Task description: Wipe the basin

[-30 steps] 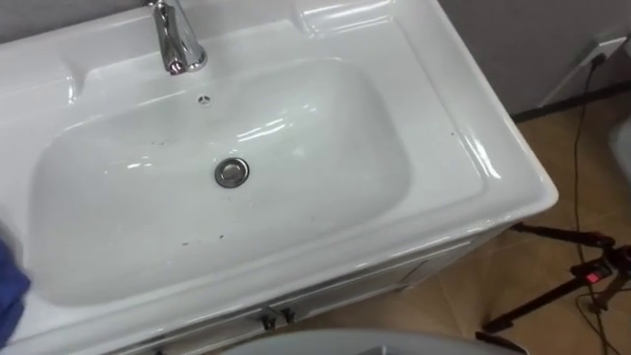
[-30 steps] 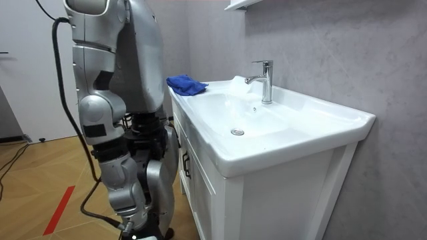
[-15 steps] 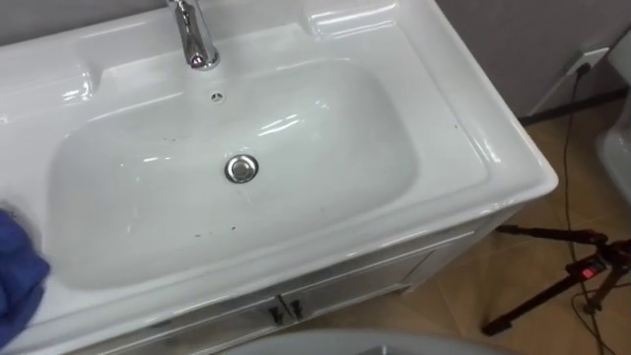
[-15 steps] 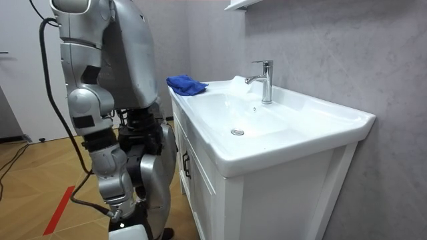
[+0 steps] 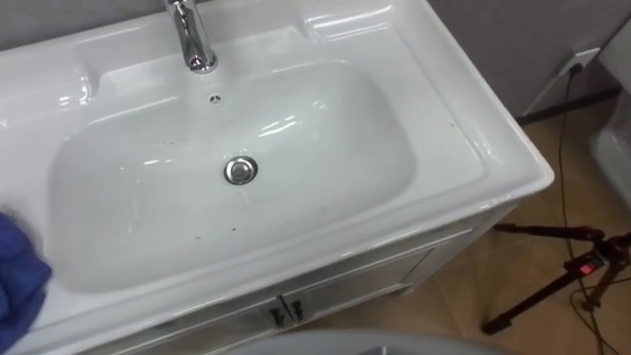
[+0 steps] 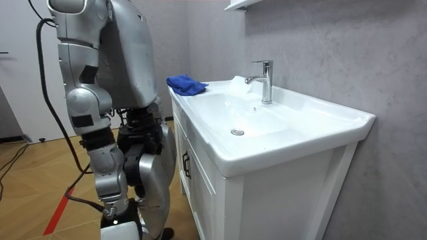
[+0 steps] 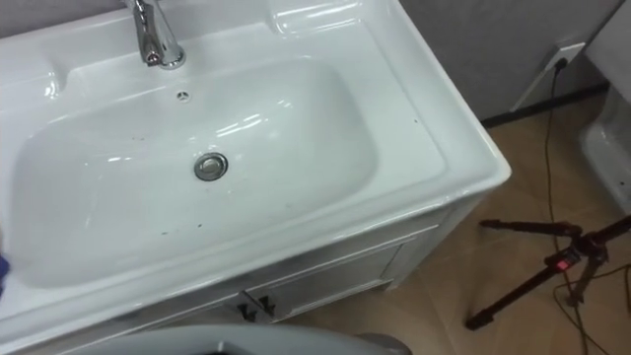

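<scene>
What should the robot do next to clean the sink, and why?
Probably reach left for the blue cloth and pick it up. It lies untouched on the basin rim, and small dark specks dot the bowl near the drain.

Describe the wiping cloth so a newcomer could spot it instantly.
Find the white basin on its cabinet by the grey wall. On its flat rim, at the end beside the robot, lies the cloth. It is crumpled and blue, the only coloured thing there.

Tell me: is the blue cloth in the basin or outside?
Outside: the blue cloth lies crumpled on the rim of the basin.
</scene>
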